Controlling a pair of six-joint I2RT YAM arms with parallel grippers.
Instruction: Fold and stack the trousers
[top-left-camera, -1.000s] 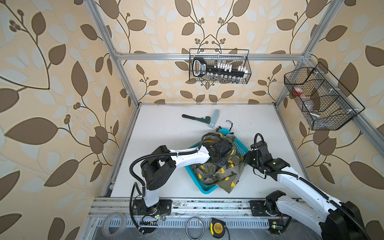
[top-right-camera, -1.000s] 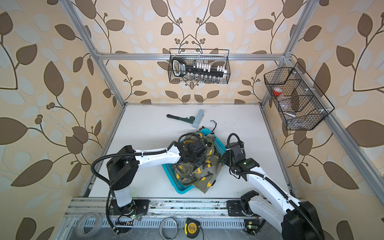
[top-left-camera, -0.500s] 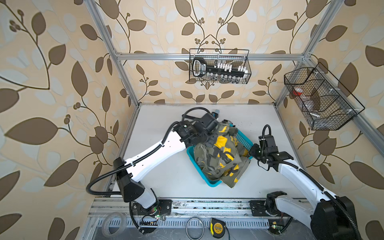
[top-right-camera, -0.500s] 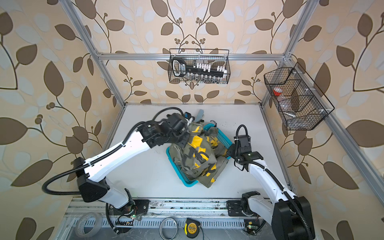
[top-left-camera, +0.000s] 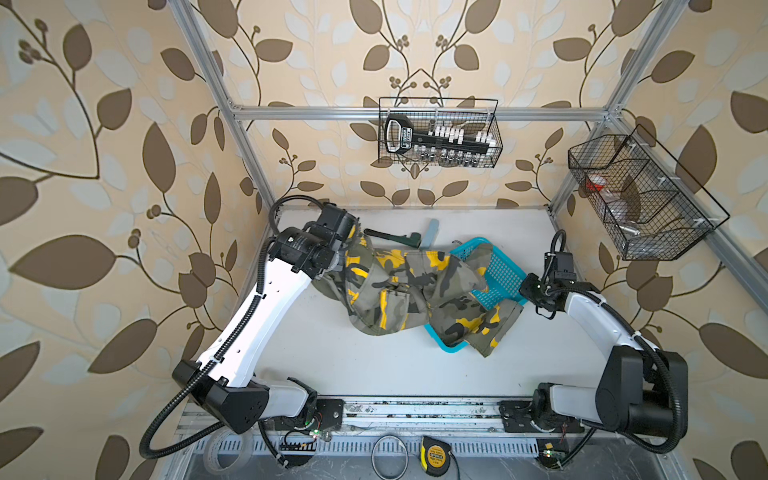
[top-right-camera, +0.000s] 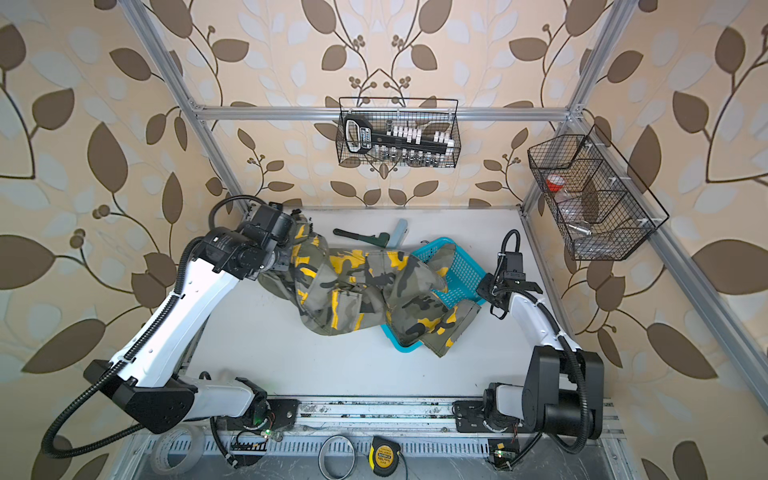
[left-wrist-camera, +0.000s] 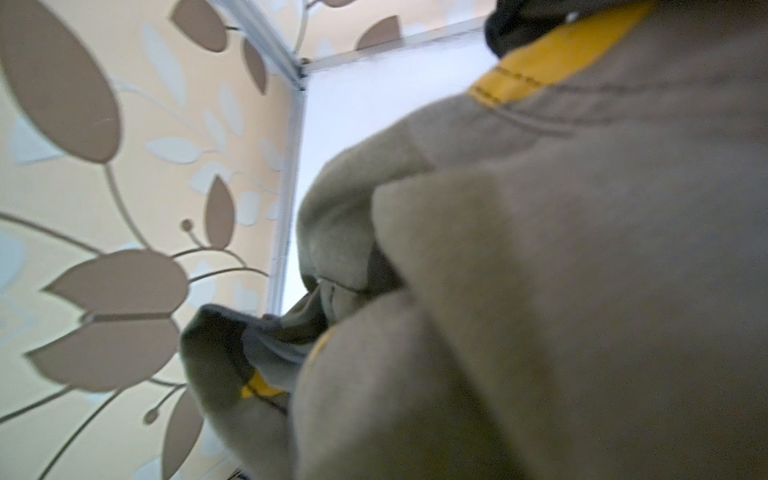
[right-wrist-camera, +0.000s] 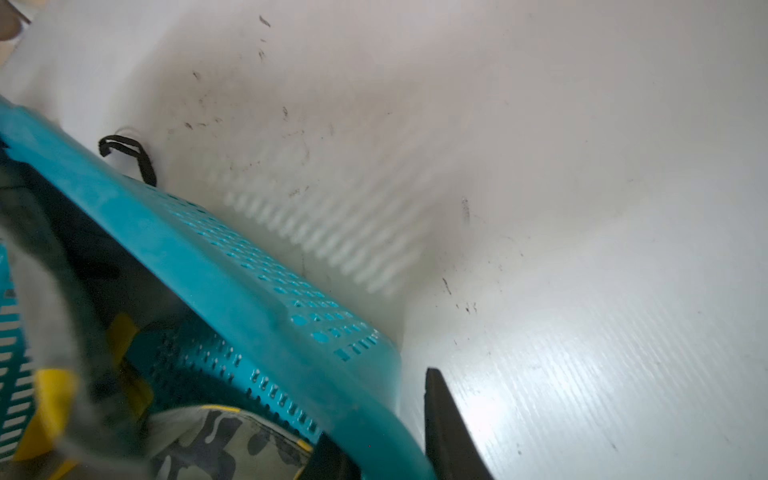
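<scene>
Trousers (top-left-camera: 407, 286) update: my left pincer (top-left-camera: 352, 239) was clamped shut on one end of the camo cloth and held it up off the table (top-left-camera: 374, 365). Its wrist camera gave me mostly olive fabric with a yellow stitched patch, bunched right up against the lens. From that grip the trousers ran toward my right pincer (top-left-camera: 524, 288). They sagged onto the table in the middle, then draped across the turquoise basket (top-left-camera: 500, 270), and one leg end spilled over the rim onto the table. Right pincer sat at the basket's corner, fingers (right-wrist-camera: 451, 432) either side of the rim — pinching the plastic wall, not the cloth. A wrench (top-left-camera: 390, 237) lay near my left pincer, on the far side of the cloth.
</scene>
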